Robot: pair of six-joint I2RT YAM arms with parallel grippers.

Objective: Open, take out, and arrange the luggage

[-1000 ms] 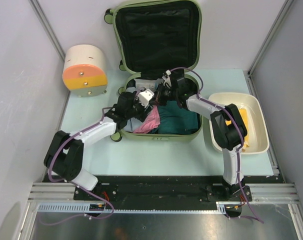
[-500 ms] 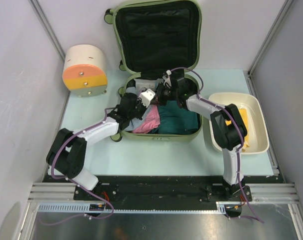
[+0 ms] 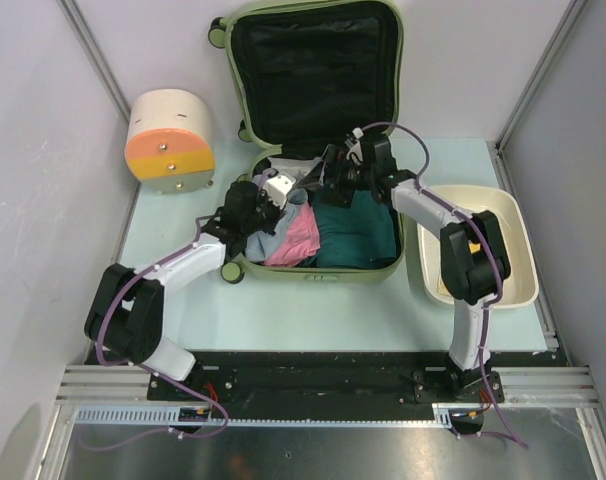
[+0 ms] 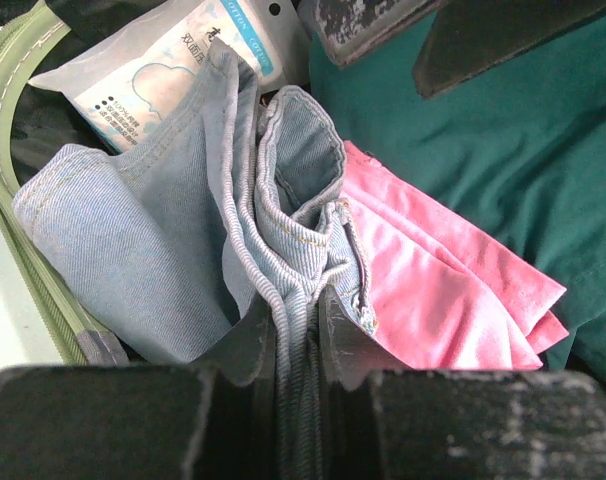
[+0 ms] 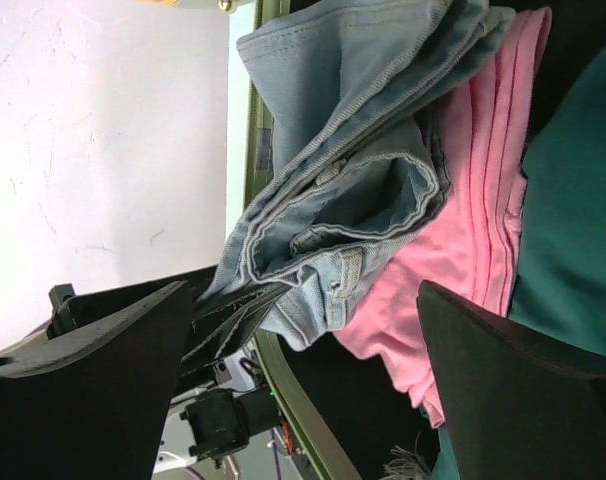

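The luggage point(image 3: 323, 271) lies open on the worktop point(image 3: 313, 310), lid up at the back, and the take-out step is judged to be in hand. The right hand point(image 5: 303, 290) is spread wide and holds nothing, while the left hand point(image 4: 296, 335) pinches a fold of the jeans point(image 4: 163, 230). The next move calls for lifting them clear of the rim without dragging the pink cloth point(image 4: 433, 290) along.

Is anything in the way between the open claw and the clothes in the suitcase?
Nothing visible is. The right gripper hangs open right over the jeans and the pink cloth in the suitcase, with only air between. The left gripper pinches a fold of the jeans.
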